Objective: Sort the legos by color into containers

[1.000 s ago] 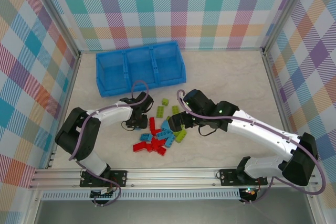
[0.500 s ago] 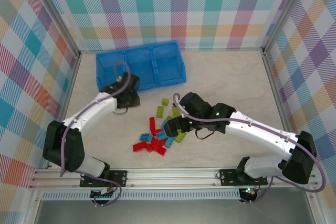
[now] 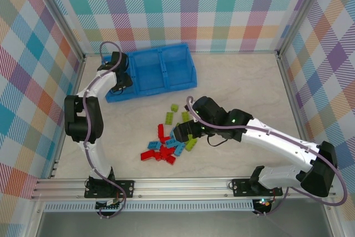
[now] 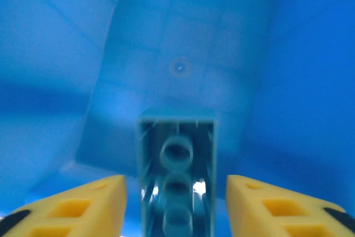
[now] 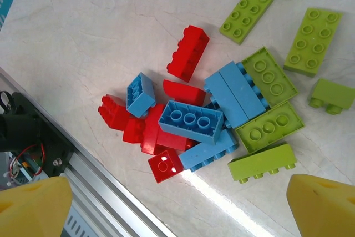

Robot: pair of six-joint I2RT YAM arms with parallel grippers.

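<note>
**Setting:** pale marbled tabletop (image 3: 238,81), enclosed by pastel plaid walls (image 3: 188,9).

**Containers:** one long blue tray (image 3: 191,75) of three compartments, set at the back left, well apart from the bricks.

**Legos** (image 3: 168,144): a loose heap of red, light blue and lime green at mid-table. Several are overlapped, and a few green pieces are scattered just beyond.

**Left gripper** (image 3: 120,80): reached over the tray's left compartment. In the wrist view a light blue brick (image 4: 177,154) is framed between the yellow fingers (image 4: 77,203), hollow underside toward the camera, blue floor behind it. A thin gap is seen at each side. The brick is being let go.

**Right gripper** (image 3: 180,132): held above the heap, fingers (image 5: 321,203) spread wide, nothing between them.

**Step judged in hand:** deposit of the light blue brick.
- The brick is best released low over the middle of the floor, with the fingers parted fully.
- The arm is then best raised straight, so the thin walls are not nudged.
- Later light blue pieces are to be kept to this compartment.
- For the right gripper, the red brick (image 5: 188,53) at the heap's edge, with nothing lying on it, is judged the easier pick.
</note>
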